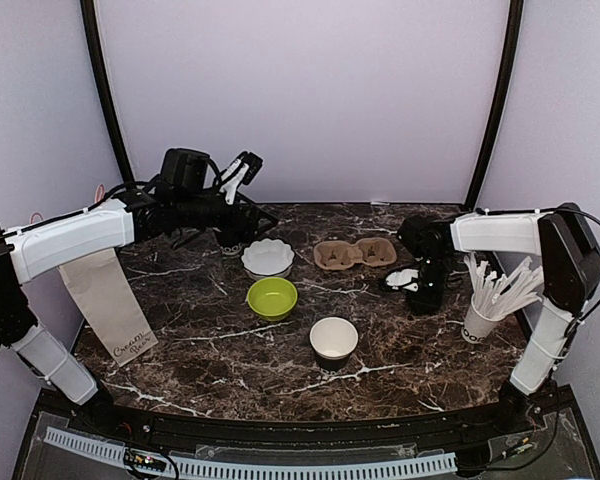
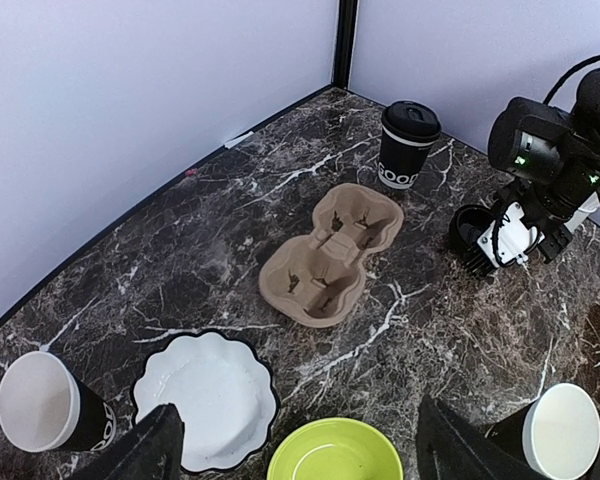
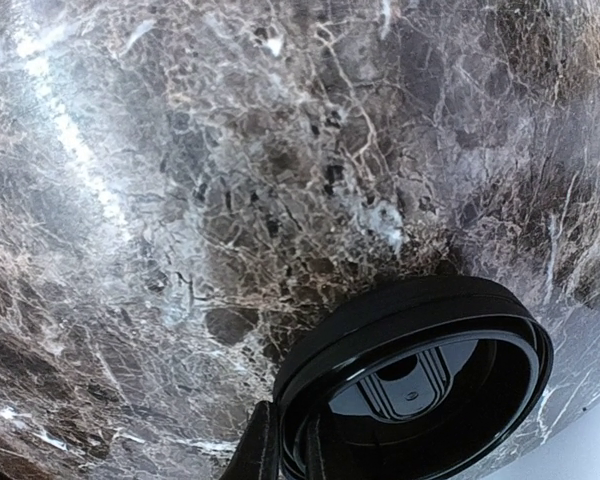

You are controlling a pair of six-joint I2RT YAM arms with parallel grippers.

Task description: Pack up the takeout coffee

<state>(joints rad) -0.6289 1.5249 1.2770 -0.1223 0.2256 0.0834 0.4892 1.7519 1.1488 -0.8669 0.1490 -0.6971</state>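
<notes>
Fingers (image 3: 261,445) of the right gripper (image 3: 285,447) are closed on the rim of a loose black lid (image 3: 420,390), held low at the marble table (image 1: 180,360); whether the lid touches the stone I cannot tell. The left gripper (image 2: 300,440) hangs with its jaws wide apart, gripping nothing, above a white scalloped bowl (image 2: 205,395) and a green bowl (image 2: 335,452) that sit just beside each other. The coffee cup (image 2: 408,145), black with its lid on, stands upright near the back right corner, in neither gripper, just past the far end of a cardboard cup carrier (image 2: 330,255). A lidless black cup (image 2: 42,415) stands behind and left of the white bowl, a second lidless cup (image 2: 560,445) nearer the arms, right of the green bowl. A white cup of sticks (image 1: 485,318) stands at the right edge, and a paper bag (image 1: 108,300) stands upright at the left
</notes>
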